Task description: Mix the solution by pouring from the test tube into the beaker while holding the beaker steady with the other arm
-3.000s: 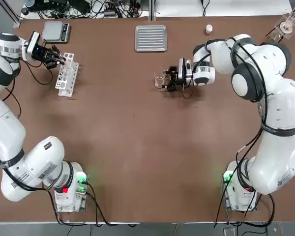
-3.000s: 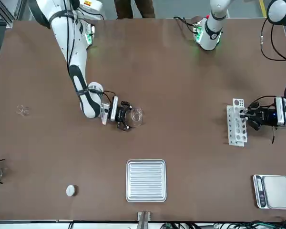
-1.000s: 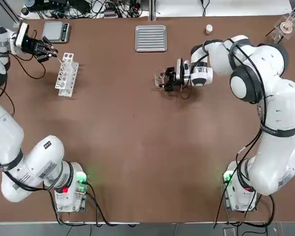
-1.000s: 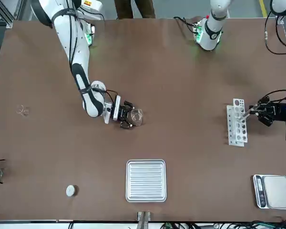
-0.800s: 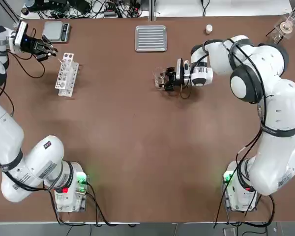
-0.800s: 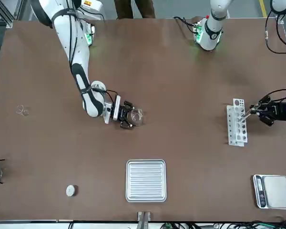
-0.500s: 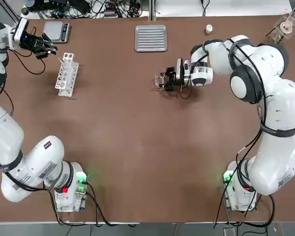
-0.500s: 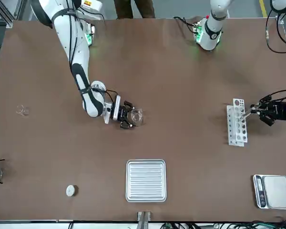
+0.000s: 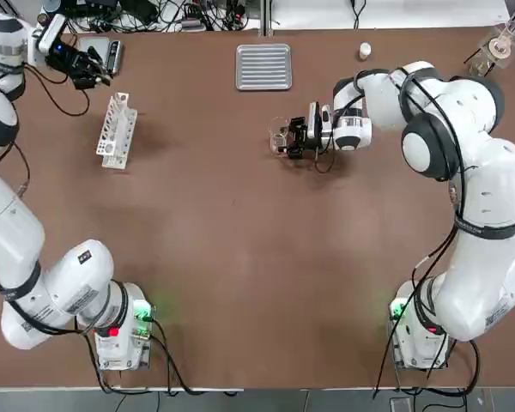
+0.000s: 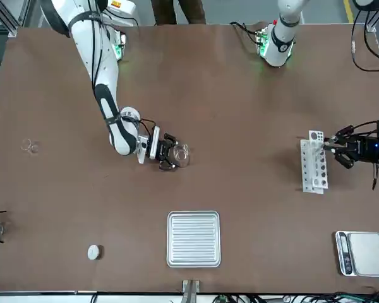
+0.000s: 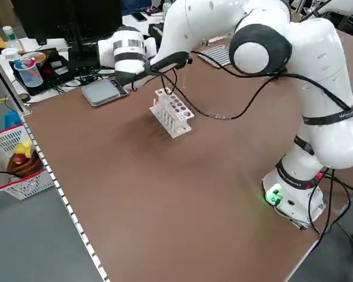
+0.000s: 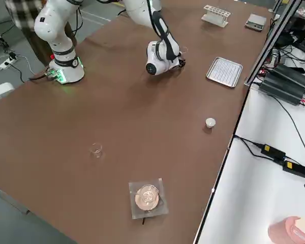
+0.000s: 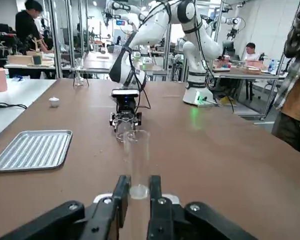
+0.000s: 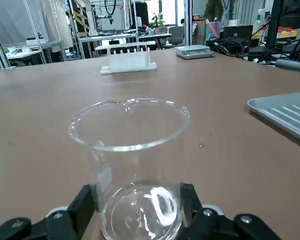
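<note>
The left gripper (image 13: 136, 186) is clenched on a clear glass test tube (image 13: 136, 162), which stands upright between its two fingers (image 13: 121, 196). In the top view this gripper (image 9: 93, 67) is raised at the far left corner of the table (image 9: 240, 257), beyond the white test tube rack (image 9: 116, 130) and near a small digital scale (image 9: 103, 53). In the front view the gripper (image 10: 338, 150) is just beside the rack (image 10: 314, 161) and apart from it.

The right gripper (image 14: 135, 210) grasps the beaker (image 14: 131, 165) low on its wall, one finger at each side. The beaker stands upright on the table, and it looks empty. In the top view the right gripper (image 9: 290, 137) lies low near the middle of the far half of the table, with the beaker (image 9: 279, 136) at its tip. The right arm (image 9: 463, 172) bends in from the right side.

A ribbed metal tray (image 9: 263, 66) lies at the far edge, apart from the beaker. A small white cap (image 9: 365, 51) is to the right of the tray. A flask on a stand (image 9: 500, 43) is at the far right corner. The right side view also shows a tiny glass piece (image 12: 95, 149) standing alone on the table. In the left wrist view people (image 13: 28, 27) are in the room behind.
</note>
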